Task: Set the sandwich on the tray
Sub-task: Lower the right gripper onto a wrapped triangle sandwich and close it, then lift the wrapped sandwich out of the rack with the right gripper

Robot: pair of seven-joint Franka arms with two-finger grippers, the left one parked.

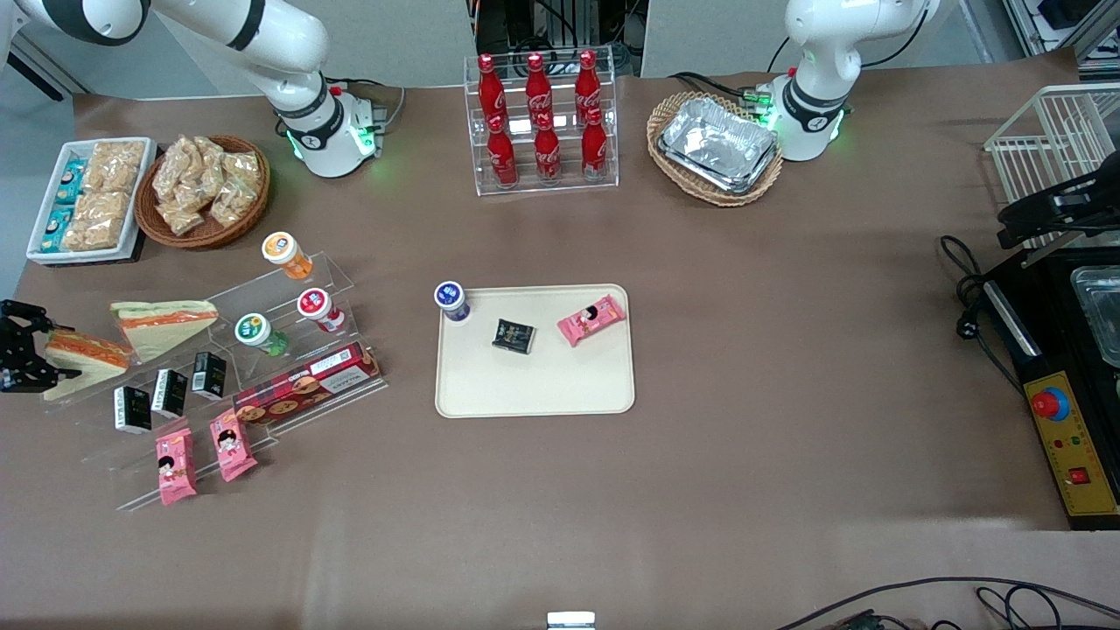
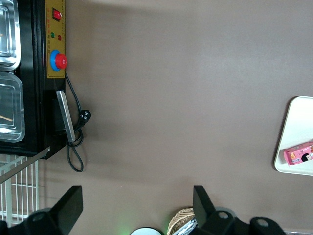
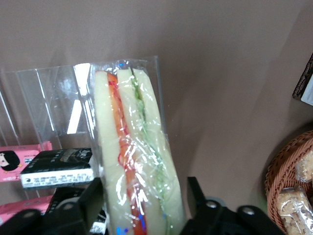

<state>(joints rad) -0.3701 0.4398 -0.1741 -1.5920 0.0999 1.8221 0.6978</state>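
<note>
The sandwich point(image 1: 86, 353) is seen on the upper step of a clear acrylic display stand point(image 1: 262, 350) at the working arm's end of the counter point(image 1: 787, 350), with a second wrapped wedge point(image 1: 162, 322) lying just beside it, farther from the front camera. Small black cartons point(image 1: 171, 391), pink snack packs point(image 1: 203, 455) and a long red biscuit box point(image 1: 308, 383) are ranged on the lower steps, between the sandwich and the tray point(image 1: 534, 385). The tray lies well apart at mid-counter and is occupied by a blue-lidded cup point(image 1: 451, 300), a black packet point(image 1: 514, 335) and a pink snack point(image 1: 591, 319). A wicker basket of snack bags point(image 1: 203, 190) is placed farther from the camera. The tool point(image 1: 26, 350) is held at the sandwich's outer end, and in the wrist view its fingers point(image 3: 93, 200) are closing on either side of the wrapped wedge, so the sandwich is not yet gripped.
</note>
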